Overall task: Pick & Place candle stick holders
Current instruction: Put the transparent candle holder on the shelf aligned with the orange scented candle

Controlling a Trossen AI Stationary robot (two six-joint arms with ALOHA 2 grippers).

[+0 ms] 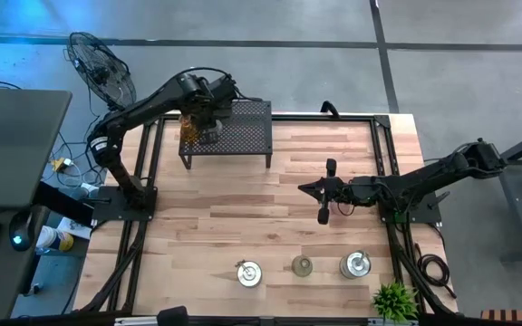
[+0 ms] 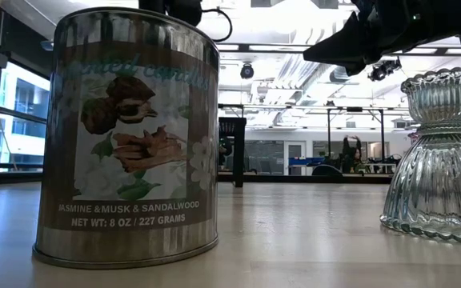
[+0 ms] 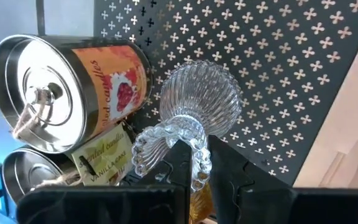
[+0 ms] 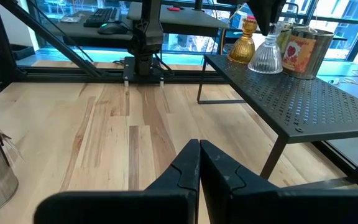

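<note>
A: Front edge first. What's there?

B: Low view: a silver candle tin (image 2: 126,136) right at the lens, label reads "JASMINE & MUSK & SANDALWOOD", "NET WT: 8 OZ / 227 GRAMS". Faint script above the flower picture, can't read it properly. A ribbed clear glass holder (image 2: 438,156) stands upright beside it, apart from it.

A: And from above?

B: Three pieces in a row along the front of the wooden table (image 1: 243,208): a tin with a knobbed lid (image 1: 248,273), a small glass holder (image 1: 303,265), another tin (image 1: 356,264). A green plant (image 1: 393,300) sits at the front right corner.

A: Right arm?

B: Right gripper (image 1: 323,215) hangs over mid-table, fingers pressed together, nothing in them. Its wrist view shows the two dark fingers (image 4: 185,168) touching over bare wood.

A: Far end?

B: The black perforated rack (image 1: 243,131) stands at the back. The left gripper (image 3: 197,174) is over its left end, clamped on the flared rim of a clear fluted glass candle holder (image 3: 194,109) that rests on the rack top. Just beside it stands an orange-labelled tin (image 3: 73,87); script on it looks like "candles", with a strawberry picture. Another tin (image 3: 98,158) beside that one reads "Scented candles" and "VANILLA".

A: Anything else up there?

B: The right wrist view shows an amber glass holder (image 4: 242,43) next to the clear one on the rack, near the tin. Whether they touch, can't tell.
</note>
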